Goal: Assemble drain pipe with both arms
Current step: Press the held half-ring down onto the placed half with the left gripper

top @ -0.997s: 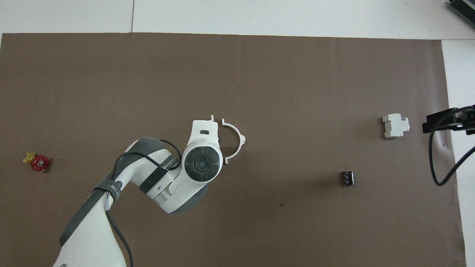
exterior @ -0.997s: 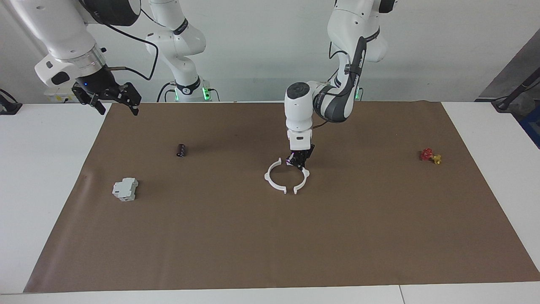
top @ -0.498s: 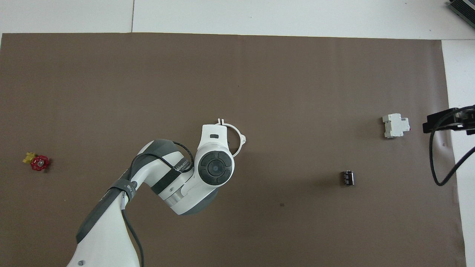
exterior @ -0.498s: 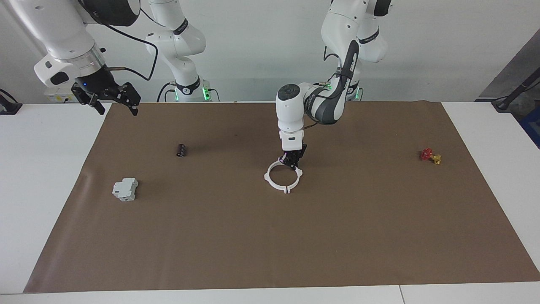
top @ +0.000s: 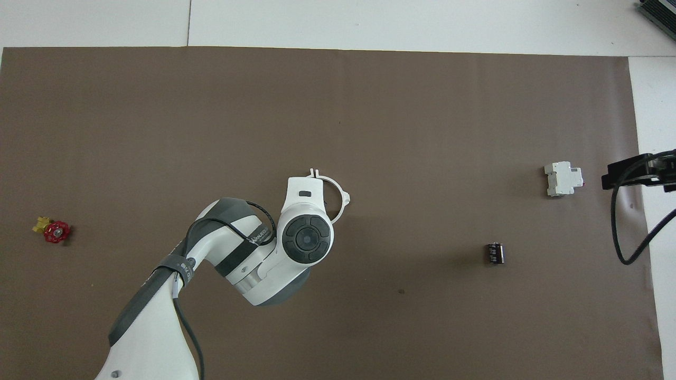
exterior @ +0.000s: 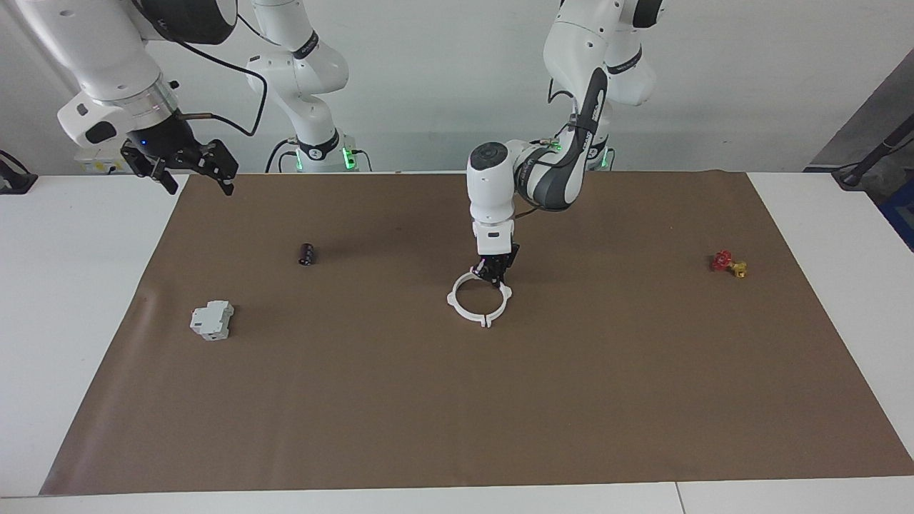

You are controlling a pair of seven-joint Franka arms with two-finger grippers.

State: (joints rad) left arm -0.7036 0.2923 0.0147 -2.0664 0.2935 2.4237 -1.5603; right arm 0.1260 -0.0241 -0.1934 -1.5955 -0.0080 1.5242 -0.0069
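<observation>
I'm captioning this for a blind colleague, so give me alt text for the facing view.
The left pincer is shut on the thin white plastic drain pipe ring, its two halves closed together mid-mat. The right pincer hangs open over the brown mat's edge, and a grey-white boxy block, small black cylinder and red-and-yellow valve lie apart.

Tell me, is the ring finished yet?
Nearly. Done: the two white halves lie together as one ring on the brown mat, their tabs meeting at the end farther from the robots. In hand: the left gripper is shut on the ring's nearer edge. Left: letting go and lifting away. I cannot tell if the halves are clipped. The right gripper waits open over the mat's edge.
</observation>
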